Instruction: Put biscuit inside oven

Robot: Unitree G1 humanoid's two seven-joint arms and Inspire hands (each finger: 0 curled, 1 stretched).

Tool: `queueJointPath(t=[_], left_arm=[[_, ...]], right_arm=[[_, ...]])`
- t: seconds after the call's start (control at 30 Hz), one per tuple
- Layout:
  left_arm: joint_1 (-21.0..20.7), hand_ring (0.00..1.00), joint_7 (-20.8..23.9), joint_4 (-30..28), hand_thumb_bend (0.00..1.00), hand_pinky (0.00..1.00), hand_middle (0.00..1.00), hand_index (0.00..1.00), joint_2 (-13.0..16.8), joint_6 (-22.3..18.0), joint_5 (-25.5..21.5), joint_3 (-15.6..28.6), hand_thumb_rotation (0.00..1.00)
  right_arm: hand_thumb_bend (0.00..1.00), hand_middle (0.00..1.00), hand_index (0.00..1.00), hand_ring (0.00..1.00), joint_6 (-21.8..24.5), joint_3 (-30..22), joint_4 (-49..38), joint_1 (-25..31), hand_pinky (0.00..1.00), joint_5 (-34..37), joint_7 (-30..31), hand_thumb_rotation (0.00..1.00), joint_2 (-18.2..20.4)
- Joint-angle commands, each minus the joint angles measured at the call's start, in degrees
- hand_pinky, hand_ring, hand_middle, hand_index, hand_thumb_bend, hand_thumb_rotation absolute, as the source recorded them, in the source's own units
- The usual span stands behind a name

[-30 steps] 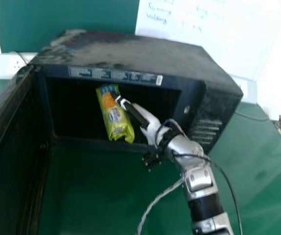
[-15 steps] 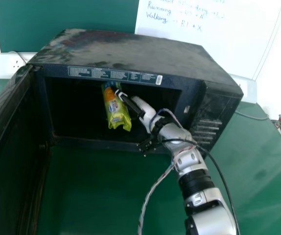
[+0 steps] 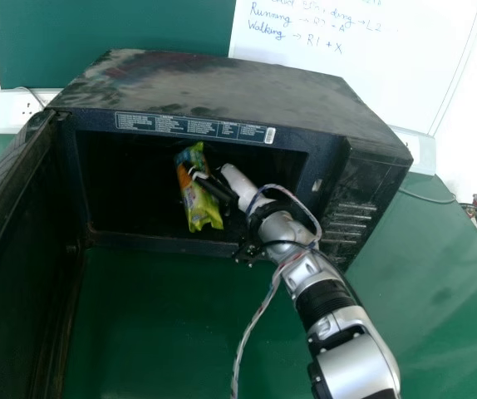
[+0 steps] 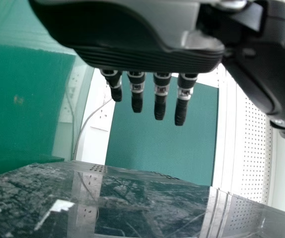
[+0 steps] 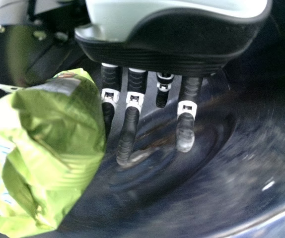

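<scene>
Though inside oven (image 3: 222, 83), 1 packet (image 3: 203, 212) in right hand (image 3: 240, 184).

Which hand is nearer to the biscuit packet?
Right: the right hand holds the packet in the oven's opening; the left hand is away from it, near a dark glossy panel.

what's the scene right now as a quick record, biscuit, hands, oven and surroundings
biscuit: yellow-green pack, tilted, at the oven opening
right hand: fingers holding the biscuit
left hand: fingers straight, holding nothing
oven: black, dusty top
door: open, on the left
table: green, under the oven
whiteboard: behind the oven, with handwriting
</scene>
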Motion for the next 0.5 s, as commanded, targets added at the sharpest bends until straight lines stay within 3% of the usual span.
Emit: queueJointPath(t=[0.0, 0.1, 0.47], left_arm=[[0.6, 0.73, 0.1, -1.0, 0.85, 0.60, 0.78, 0.82, -0.4, 0.0, -0.2, -0.2, 0.76], [0.7, 0.77, 0.2, -1.1, 0.85, 0.65, 0.80, 0.82, -0.6, -0.3, 0.3, -0.3, 0.75], [1.1, 0.82, 0.3, -1.6, 0.81, 0.70, 0.84, 0.84, -1.0, -0.7, 0.6, -0.3, 0.74]], right_arm=[[0.49, 0.40, 0.32, 0.44, -1.4, 1.1, 0.6, -1.7, 0.18, -1.4, -2.3, 0.00, -0.2], [0.49, 0.40, 0.32, 0.44, -1.1, 1.9, 1.5, -2.1, 0.18, -2.9, -3.4, 0.00, 0.0], [0.49, 0.39, 0.32, 0.44, -2.4, 6.5, 3.4, -2.5, 0.18, -9.0, -8.2, 0.00, -0.1]])
